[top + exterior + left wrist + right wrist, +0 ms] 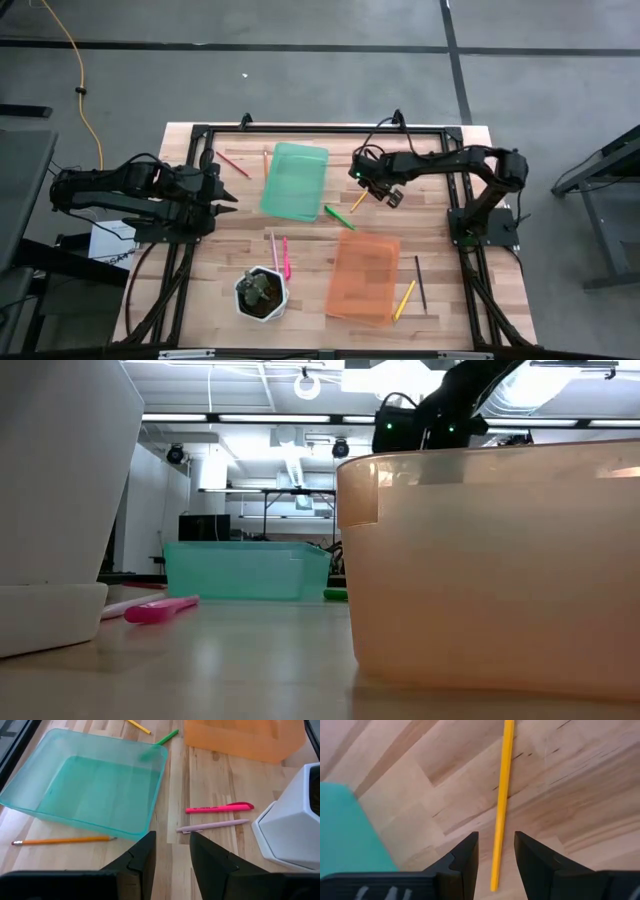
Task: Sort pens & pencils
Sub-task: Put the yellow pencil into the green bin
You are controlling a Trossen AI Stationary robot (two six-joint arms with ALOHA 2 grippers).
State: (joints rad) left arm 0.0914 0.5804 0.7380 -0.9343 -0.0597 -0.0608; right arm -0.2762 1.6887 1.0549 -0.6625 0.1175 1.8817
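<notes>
Right gripper [495, 857], jaws open and empty, straddles a yellow pencil [501, 800] lying on the desk [580, 785] beside the green tray [345, 830]. Left gripper [172, 857] waits, jaws parted, empty.

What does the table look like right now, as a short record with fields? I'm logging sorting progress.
green tray: empty
orange tray: empty
right gripper: open, straddling a yellow pencil lying on the wood beside the green tray
left gripper: open, waiting at the table's left side
pink pen: on the table near the white pot
sorted so far: nothing in either tray
</notes>
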